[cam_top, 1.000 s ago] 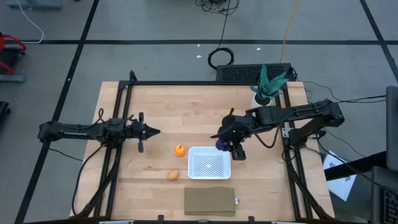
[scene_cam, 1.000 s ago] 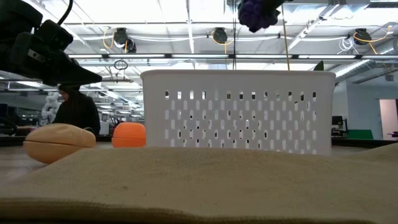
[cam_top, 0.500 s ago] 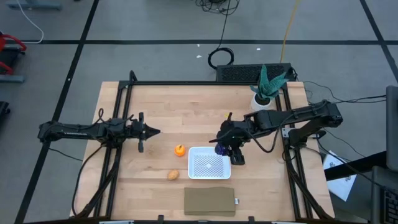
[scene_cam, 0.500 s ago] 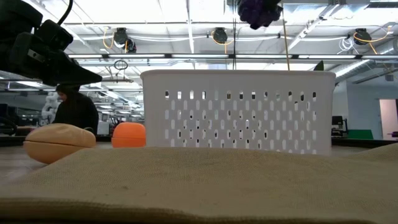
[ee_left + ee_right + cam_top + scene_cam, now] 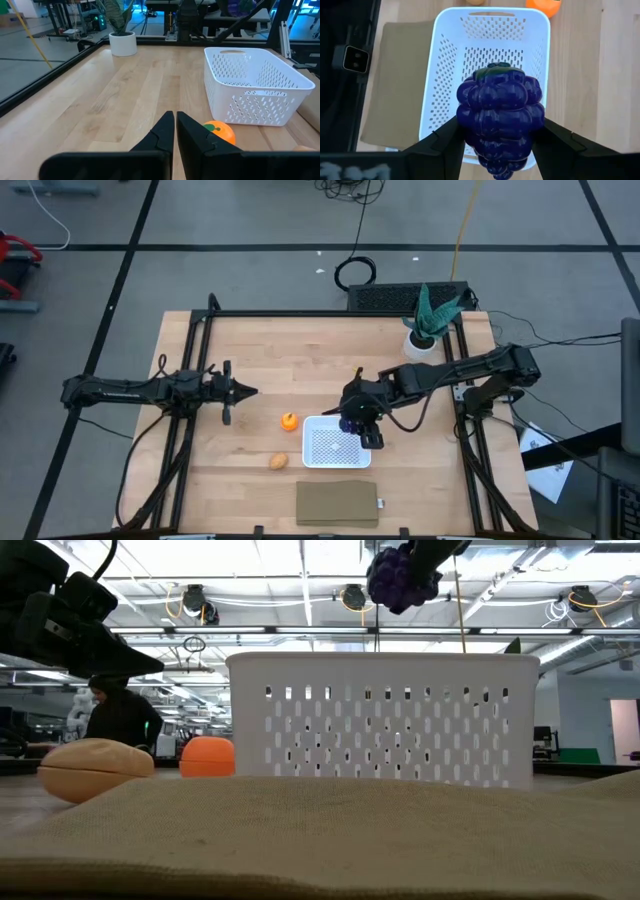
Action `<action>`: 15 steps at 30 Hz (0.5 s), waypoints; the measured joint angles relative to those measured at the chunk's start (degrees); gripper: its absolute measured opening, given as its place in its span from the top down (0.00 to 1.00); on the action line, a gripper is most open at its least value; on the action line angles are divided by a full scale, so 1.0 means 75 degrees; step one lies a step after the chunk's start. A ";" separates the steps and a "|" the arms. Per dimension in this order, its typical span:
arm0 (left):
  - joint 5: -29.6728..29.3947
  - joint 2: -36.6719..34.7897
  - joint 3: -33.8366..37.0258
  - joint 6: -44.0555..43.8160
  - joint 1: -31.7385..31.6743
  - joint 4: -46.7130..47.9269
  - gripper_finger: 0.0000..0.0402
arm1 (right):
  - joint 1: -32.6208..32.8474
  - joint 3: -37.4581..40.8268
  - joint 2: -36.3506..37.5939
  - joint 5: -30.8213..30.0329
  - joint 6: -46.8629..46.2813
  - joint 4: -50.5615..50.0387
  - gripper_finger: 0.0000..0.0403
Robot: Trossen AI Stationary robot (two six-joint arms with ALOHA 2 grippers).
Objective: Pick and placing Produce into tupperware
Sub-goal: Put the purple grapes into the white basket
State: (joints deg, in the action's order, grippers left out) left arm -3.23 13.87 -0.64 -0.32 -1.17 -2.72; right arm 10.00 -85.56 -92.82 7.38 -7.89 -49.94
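My right gripper holds a dark purple lumpy bunch of grapes above the far right corner of the white tupperware; the bunch hangs well above the container's rim. A round orange piece rests on the table left of the tupperware. The tan oval piece lies nearer the front edge. My left gripper is shut and hovers over the left part of the table, touching nothing. My right gripper pinches the grape bunch between its two fingers, one on each side of the bunch's lower half. The fingers slant down from the table's right side. The bunch is lifted clear, its green top pointing away from the wrist.
A flat brown rectangle lies at the table's front edge, just before the tupperware. A green potted plant stands at the far right corner. A person shows in the room behind the table.
My right gripper has carried the grapes toward the table's left and near edge and a little downward, from beside the tupperware's far right corner to above it. The grip stays the same.
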 joint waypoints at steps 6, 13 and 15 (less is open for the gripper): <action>-0.0004 0.0000 0.0000 0.0003 0.0001 -0.0003 0.94 | 0.0085 0.0000 0.0000 -0.0014 0.0205 -0.0005 0.55; -0.0007 0.0000 0.0000 0.0003 0.0003 -0.0003 0.94 | 0.0242 0.0003 0.0000 -0.0374 0.0657 -0.0004 0.54; -0.0007 0.0000 0.0000 -0.0003 0.0000 -0.0003 0.94 | 0.0242 0.0003 0.0000 -0.0434 0.0688 -0.0007 0.54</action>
State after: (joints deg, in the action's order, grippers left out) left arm -3.29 13.87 -0.64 -0.34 -1.17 -2.74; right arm 11.81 -85.54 -92.82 4.12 -2.73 -50.00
